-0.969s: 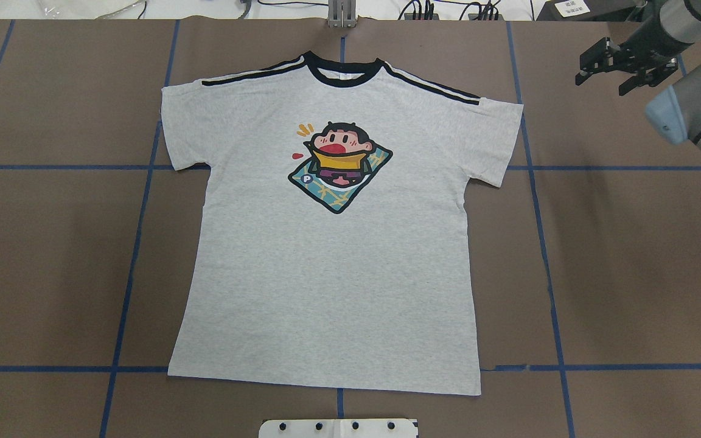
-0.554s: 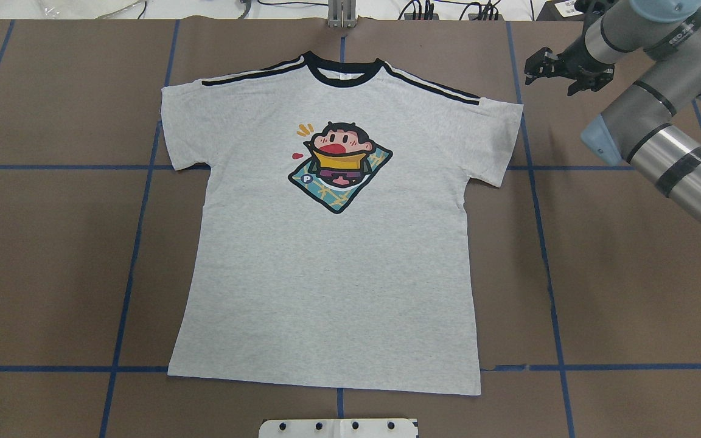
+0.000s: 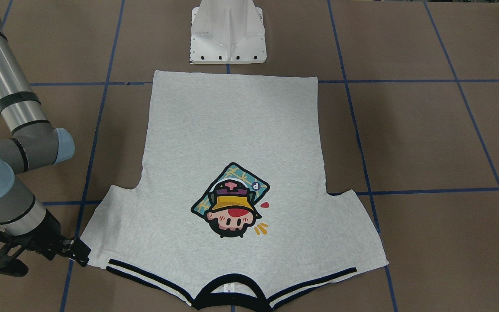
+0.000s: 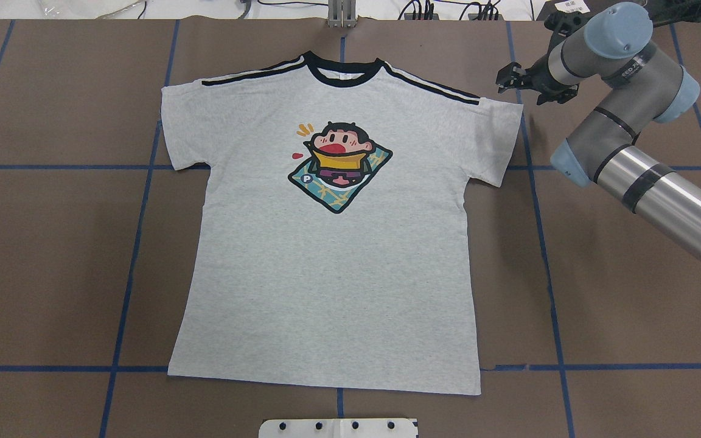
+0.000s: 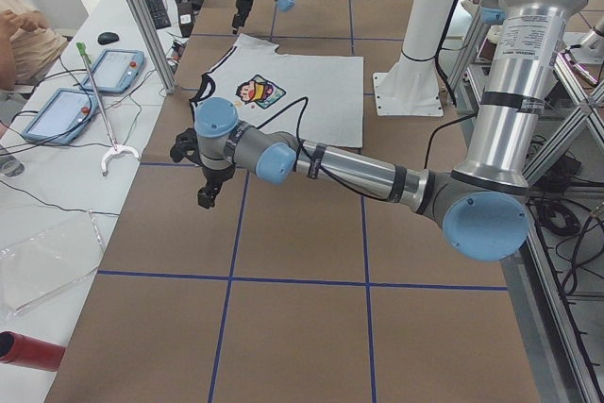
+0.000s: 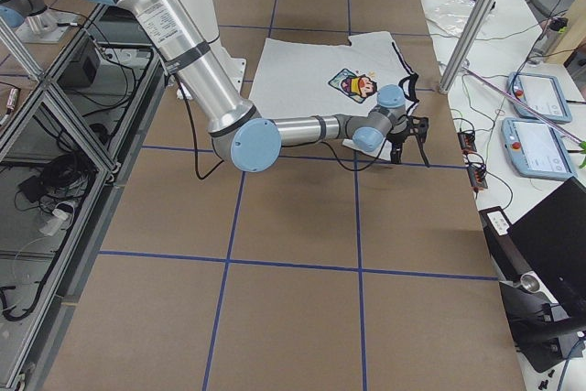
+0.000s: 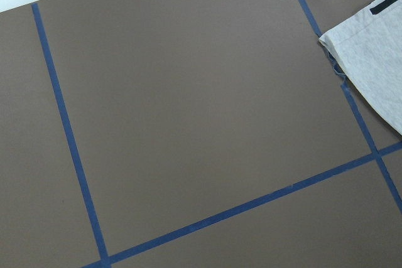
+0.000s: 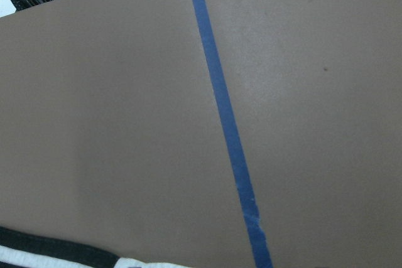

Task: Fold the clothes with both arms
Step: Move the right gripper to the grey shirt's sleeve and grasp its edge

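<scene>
Two jaws apart | right gripper empty | beside T-shirt sleeve

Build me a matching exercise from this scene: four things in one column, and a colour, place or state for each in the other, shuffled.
1. T-shirt
2. neckband
3. right gripper
4. pedestal base

A. white, near the hem
B. beside a sleeve corner
C. black
D. spread flat, unfolded

Pairs: 1-D, 2-C, 3-B, 4-A.

Brown table – blue tape grid, white pedestal base, two teach pendants alongside
</scene>
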